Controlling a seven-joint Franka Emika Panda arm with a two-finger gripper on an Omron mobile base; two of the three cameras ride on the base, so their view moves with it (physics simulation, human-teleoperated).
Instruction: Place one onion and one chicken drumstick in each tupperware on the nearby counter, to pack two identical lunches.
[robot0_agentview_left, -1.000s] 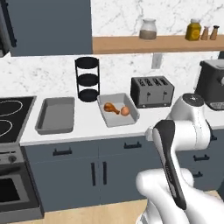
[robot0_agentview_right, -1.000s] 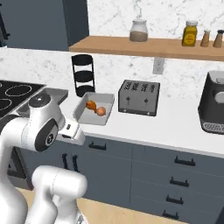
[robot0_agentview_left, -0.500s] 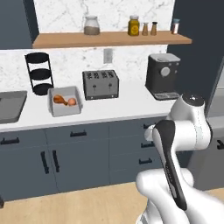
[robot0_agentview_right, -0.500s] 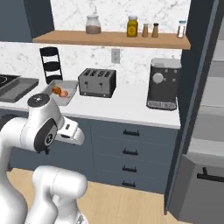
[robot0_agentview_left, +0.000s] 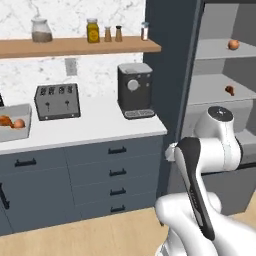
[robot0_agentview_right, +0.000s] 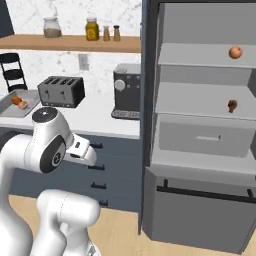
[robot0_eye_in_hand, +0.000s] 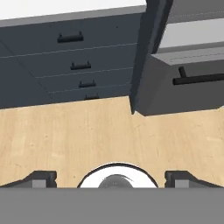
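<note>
Grey at the far left of the counter (robot0_agentview_left: 95, 127), one tupperware (robot0_agentview_left: 24, 122) sits at the picture's edge with an onion (robot0_agentview_left: 19, 123) and a chicken drumstick (robot0_agentview_left: 4, 120) already lying in it, so I judge that lunch packed; in the right base view the same tray sits just below the black rack (robot0_agentview_right: 12, 70). Next along stands one toaster (robot0_agentview_left: 57, 101), then one coffee machine (robot0_agentview_left: 135, 90), both pushed back towards the wall so the front of the counter stays free. Above them one wooden shelf (robot0_agentview_left: 80, 46) carries five jars and shakers, kept off the work surface. Right of the counter an open tall unit (robot0_agentview_right: 200, 125) keeps the remaining food apart on its shelves: one onion (robot0_agentview_right: 235, 52) on the upper shelf and one drumstick (robot0_agentview_right: 232, 105) on the shelf below, presumably meant for the second tray. The gripper (robot0_eye_in_hand: 111, 179) hangs low, pointing at the wooden floor (robot0_eye_in_hand: 65, 135) with its fingertips set wide apart and nothing between them, tucked close to the body, as I read it, for travel rather than reaching.
</note>
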